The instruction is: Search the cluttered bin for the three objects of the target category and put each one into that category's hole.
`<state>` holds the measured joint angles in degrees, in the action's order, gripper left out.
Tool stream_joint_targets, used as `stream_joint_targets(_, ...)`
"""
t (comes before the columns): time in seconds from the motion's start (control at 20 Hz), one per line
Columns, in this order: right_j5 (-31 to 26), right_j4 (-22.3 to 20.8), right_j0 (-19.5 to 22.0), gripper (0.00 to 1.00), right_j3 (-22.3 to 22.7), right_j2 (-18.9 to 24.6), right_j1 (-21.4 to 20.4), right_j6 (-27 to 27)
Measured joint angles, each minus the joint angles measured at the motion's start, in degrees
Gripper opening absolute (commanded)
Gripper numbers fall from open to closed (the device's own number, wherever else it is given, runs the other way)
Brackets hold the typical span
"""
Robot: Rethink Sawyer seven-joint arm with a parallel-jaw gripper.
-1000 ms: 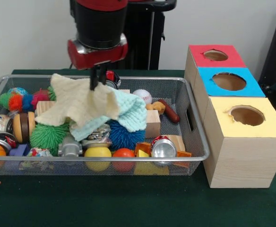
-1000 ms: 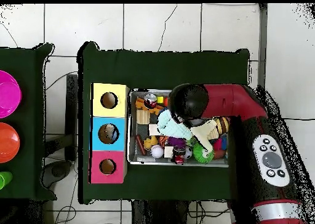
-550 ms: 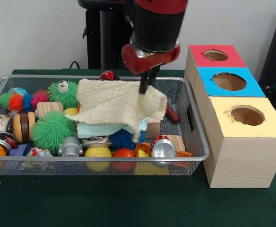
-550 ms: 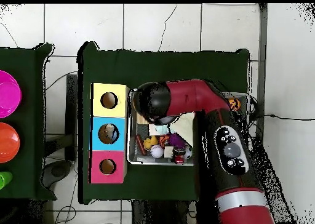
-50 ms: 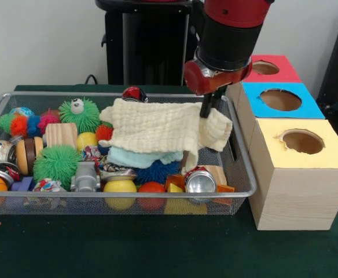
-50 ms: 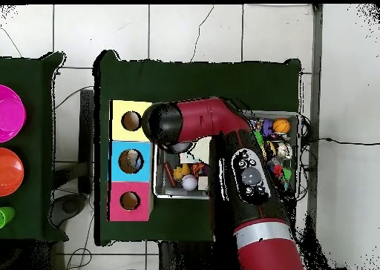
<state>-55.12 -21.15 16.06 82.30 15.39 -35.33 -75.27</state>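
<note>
The cream cloth [image 5: 163, 130] hangs over the wire bin [image 5: 238, 168], 1 corner pinched in the gripper [image 5: 208, 107] near the bin's box-side wall. The blue-topped hole [image 5: 280, 99] looks to hold something already; this cloth isn't in yet.

The red arm [image 6: 223, 133] reaches across the bin [image 6: 158, 185] toward the yellow box [image 6: 119, 111].
</note>
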Motion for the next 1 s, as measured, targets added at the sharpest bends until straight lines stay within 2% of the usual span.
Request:
stream_joint_targets(0.35,1.7,0.0,-0.8,0.00,0.0,-2.6,1.1,-0.2)
stream_joint_targets(0.4,1.7,0.0,-0.9,1.00,0.0,-3.4,1.4,-0.2)
stream_joint_targets(1.0,1.7,0.0,-1.2,1.00,-0.1,-6.4,2.5,-0.2)
